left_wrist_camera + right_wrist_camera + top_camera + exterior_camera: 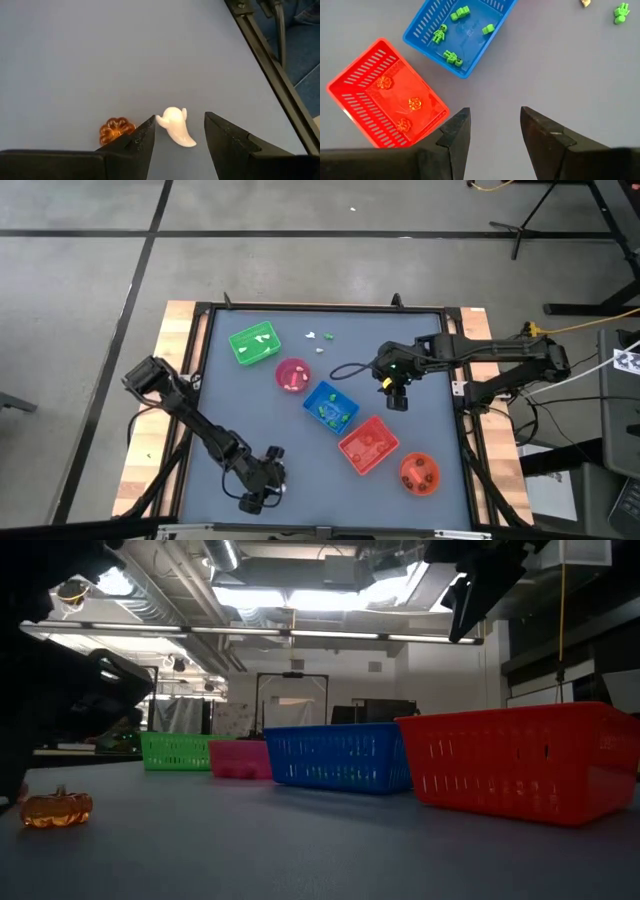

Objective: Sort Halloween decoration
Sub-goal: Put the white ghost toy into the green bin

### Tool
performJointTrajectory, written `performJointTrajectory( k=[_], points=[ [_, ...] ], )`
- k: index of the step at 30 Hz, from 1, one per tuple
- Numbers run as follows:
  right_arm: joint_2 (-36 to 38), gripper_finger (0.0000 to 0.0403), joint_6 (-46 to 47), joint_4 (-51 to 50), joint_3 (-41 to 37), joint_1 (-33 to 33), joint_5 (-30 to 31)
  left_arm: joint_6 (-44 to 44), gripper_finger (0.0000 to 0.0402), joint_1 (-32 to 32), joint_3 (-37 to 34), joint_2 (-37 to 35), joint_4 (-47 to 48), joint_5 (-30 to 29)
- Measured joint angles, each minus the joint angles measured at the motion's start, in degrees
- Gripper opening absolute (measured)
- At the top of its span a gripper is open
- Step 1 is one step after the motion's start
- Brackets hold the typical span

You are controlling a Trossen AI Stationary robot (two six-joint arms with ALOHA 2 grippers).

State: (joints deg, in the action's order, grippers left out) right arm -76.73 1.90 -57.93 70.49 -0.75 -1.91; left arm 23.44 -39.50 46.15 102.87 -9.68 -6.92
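A tiny white ghost (176, 127) lies flat on the grey table near its front edge, an orange pumpkin trinket (116, 130) (57, 808) beside it. My left gripper (179, 134) (268, 485) is low over them, slanting down and open, with one finger on each side of the ghost. My right gripper (491, 125) (397, 396) hangs open high above bare table, near the blue tray (462, 35) holding green skeletons and the red tray (385, 95) holding orange pumpkins. My left gripper has one fingertip (150, 125) right beside the ghost's raised arm (159, 119); I cannot tell whether it touches. The other finger stands clear of the ghost, which lies flat on the table.
A green tray (255, 343), a pink bowl (293, 375) and an orange bowl (420, 473) stand in a slanting row with the blue and red trays. A few loose trinkets (320, 338) lie at the far middle. The table's dark frame rail (272, 65) runs close by the ghost.
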Motion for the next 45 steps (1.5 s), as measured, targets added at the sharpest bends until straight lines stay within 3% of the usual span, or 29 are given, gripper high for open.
performJointTrajectory(
  k=[23, 45],
  points=[
    [0.0, 0.017, 1.06, 0.0, 0.01, 0.0, 0.0, -0.02, 0.0154, -0.64, 0.07, 2.75, -2.09, -3.1],
    [0.0, 0.017, 1.04, 0.0, 0.01, 0.0, 0.0, -0.02, 0.0099, -0.6, 0.07, 2.86, -1.45, -3.65]
  ],
)
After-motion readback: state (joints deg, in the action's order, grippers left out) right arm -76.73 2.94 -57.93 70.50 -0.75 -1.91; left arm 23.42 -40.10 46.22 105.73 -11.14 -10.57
